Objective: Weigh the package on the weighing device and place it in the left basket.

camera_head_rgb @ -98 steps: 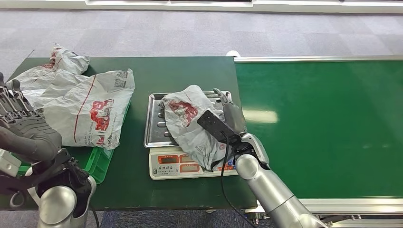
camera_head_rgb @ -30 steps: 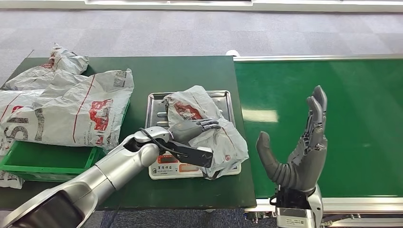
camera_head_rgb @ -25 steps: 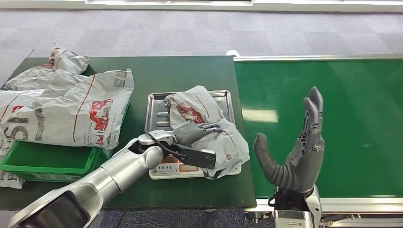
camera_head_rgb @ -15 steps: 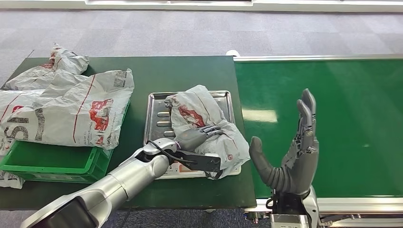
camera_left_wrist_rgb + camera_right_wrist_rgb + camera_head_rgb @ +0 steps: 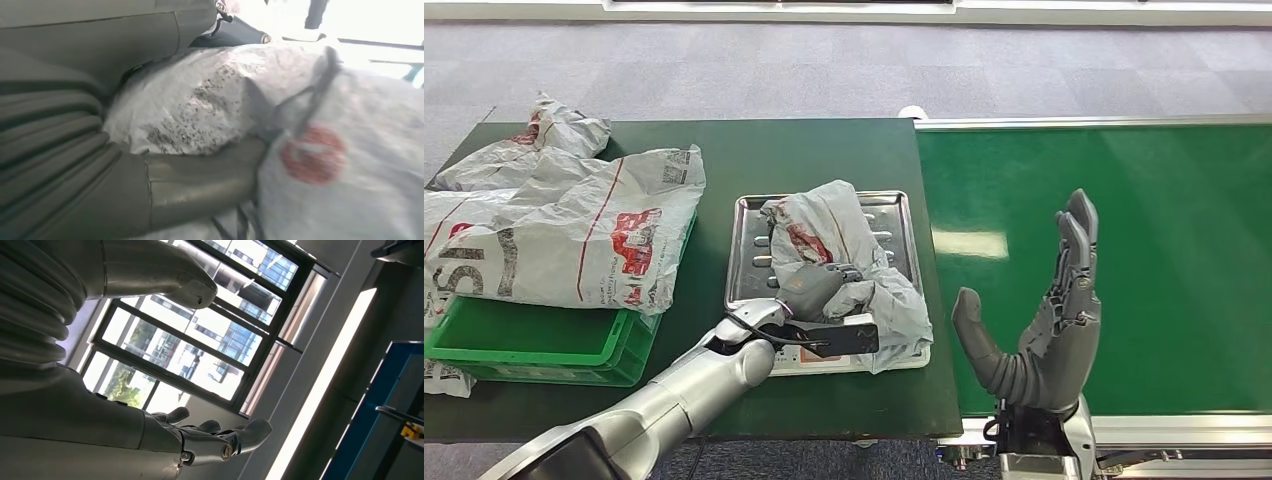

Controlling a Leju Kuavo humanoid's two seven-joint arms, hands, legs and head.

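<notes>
The left hand (image 5: pixel 816 285) grips the grey package (image 5: pixel 839 262) on the scale (image 5: pixel 819 340) (near the table's (image 5: pixel 804 150) right edge); the right hand (image 5: pixel 1044 320) hangs empty, fingers spread.

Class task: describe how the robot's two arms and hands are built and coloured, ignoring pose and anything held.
Both arms are smooth silver tubes. The left hand and right hand are dark grey with jointed, segmented fingers and a thick grey thumb. A thin black cable runs past the left wrist to a flat black block. In the wrist views, a grey ribbed cover sits at the base of each thumb.
</notes>
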